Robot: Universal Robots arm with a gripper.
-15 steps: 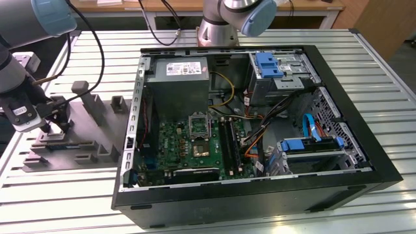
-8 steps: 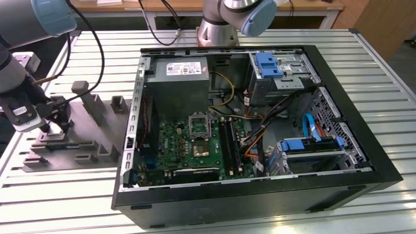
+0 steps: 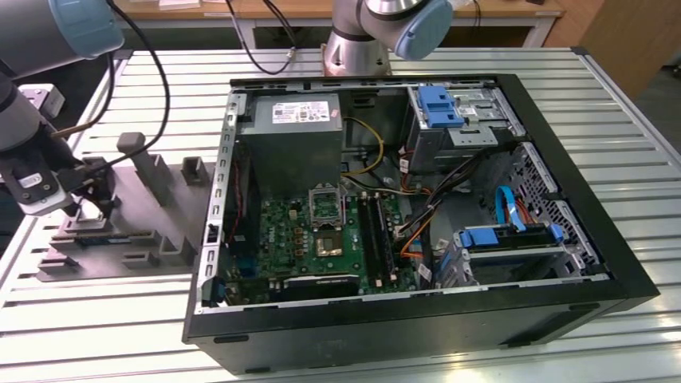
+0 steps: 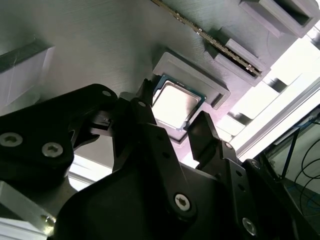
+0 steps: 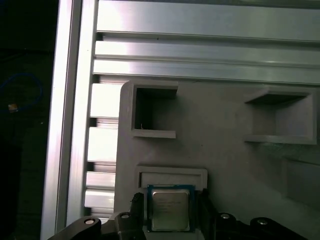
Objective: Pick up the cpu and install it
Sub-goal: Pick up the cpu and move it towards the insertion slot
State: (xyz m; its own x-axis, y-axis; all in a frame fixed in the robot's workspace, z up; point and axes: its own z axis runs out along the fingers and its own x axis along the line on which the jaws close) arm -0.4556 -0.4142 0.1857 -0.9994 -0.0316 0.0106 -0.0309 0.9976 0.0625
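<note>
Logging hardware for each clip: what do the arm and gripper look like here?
The arm has silver-grey tubes with light-blue joint caps, and black cables trail beside it. Its wrist carries a pale block with a small label. The gripper is matte black, and its angular fingers and links are fastened by silver screws.

The cpu [image 4: 176, 102] lies flat in a grey holder [image 4: 175, 62]. The gripper [image 4: 174, 107] is at the cpu, its black fingers [image 4: 202, 131] spread, one either side of it.
</note>
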